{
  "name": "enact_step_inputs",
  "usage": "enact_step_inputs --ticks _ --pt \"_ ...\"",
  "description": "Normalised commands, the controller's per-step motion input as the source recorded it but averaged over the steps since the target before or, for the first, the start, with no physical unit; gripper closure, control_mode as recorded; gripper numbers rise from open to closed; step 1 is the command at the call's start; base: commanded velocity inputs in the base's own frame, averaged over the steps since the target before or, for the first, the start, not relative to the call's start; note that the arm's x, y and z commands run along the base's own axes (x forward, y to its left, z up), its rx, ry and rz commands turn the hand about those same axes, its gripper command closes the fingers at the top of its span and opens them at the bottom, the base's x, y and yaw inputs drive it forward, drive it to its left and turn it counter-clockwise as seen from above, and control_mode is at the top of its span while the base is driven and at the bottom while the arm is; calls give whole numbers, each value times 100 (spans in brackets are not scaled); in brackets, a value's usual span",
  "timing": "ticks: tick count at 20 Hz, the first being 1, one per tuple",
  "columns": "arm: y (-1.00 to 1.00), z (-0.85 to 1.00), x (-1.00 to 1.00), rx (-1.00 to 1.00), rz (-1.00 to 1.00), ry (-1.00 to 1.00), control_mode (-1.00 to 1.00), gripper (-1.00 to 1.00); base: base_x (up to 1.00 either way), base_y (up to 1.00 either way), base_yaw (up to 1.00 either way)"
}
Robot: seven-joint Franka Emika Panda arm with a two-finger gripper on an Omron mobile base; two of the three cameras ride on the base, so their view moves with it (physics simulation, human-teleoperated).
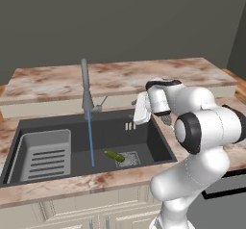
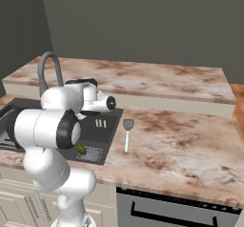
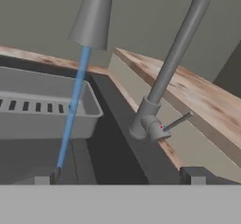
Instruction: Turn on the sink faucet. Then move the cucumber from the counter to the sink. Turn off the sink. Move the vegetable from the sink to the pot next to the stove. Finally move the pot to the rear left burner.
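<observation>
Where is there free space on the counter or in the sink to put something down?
The counter right of the spatula is bare up to its far edge. In the sink, the floor between the rack insert and the water stream is free. Around the cucumber and the drain grate it is crowded.

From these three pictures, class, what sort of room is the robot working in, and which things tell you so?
Most likely a home kitchen, rendered in simulation: a sink set into a marbled stone counter, a running faucet, a cucumber in the basin and a spatula nearby.
</observation>
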Motion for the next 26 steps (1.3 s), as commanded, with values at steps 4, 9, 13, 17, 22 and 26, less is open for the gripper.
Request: enact_step_inputs --ticks 4,9,13,17,22,26 --pt "15 0 38 7 5 -3 -100 -100 0 0 0" --pt "23 0 37 3 4 0 -100 -100 0 0 0" --pt "26 0 36 1 4 0 -100 -100 0 0 0" --pt "24 0 36 2 4 0 -100 -100 0 0 0" --pt "21 0 33 2 4 0 -100 -100 0 0 0" --pt "21 0 28 1 4 0 -100 -100 0 0 0"
